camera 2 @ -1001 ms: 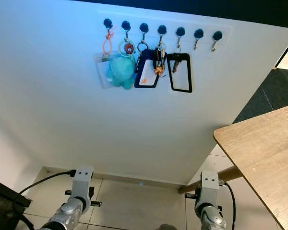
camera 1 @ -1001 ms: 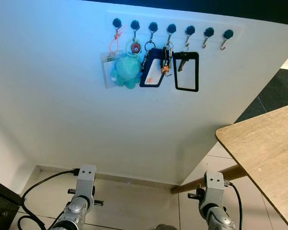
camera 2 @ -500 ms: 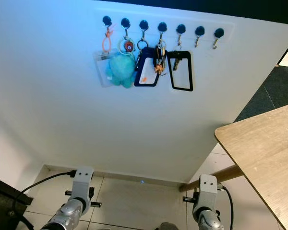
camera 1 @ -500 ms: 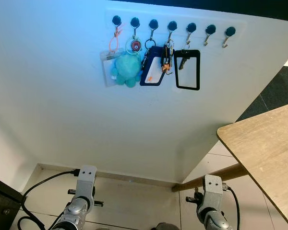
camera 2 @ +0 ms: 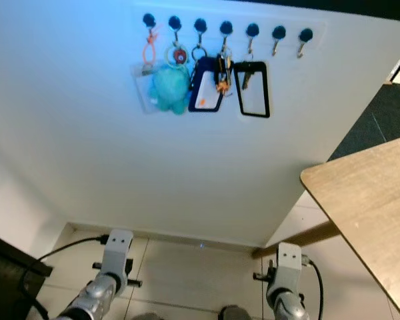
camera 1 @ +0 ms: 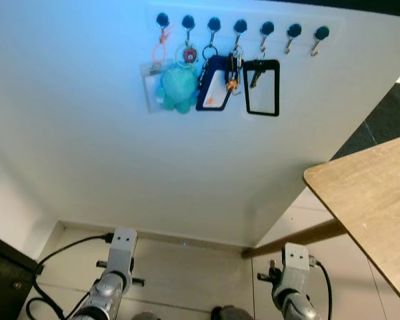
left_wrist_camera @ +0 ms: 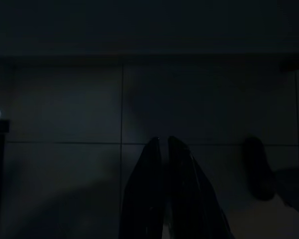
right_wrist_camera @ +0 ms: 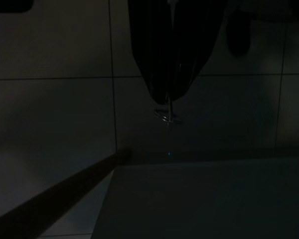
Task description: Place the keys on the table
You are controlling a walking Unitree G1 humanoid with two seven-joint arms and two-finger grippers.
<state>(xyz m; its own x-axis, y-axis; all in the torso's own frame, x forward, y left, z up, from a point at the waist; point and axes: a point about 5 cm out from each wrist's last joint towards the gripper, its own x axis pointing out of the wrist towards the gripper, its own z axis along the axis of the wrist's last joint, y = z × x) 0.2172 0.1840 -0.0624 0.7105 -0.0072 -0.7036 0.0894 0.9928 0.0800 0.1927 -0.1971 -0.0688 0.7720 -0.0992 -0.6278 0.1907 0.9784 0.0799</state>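
Keys (camera 1: pixel 232 70) hang in a bunch from the wall's row of hooks (camera 1: pixel 240 27), well above and apart from both arms; along that row from the left are a clear badge holder (camera 1: pixel 151 88), a teal plush (camera 1: pixel 179 87), a blue card holder (camera 1: pixel 213 90), the bunch, and a black frame (camera 1: pixel 261 87). Low on the left, the left gripper (left_wrist_camera: pixel 163 142) hangs over the pale floor tiles with its fingers pressed together. Further right, the right gripper (right_wrist_camera: pixel 168 97) points down with its fingers pinched on a small metal ring (right_wrist_camera: pixel 163 116) dangling from the tips, and the wooden table (camera 1: pixel 367 193) stands at the far right.
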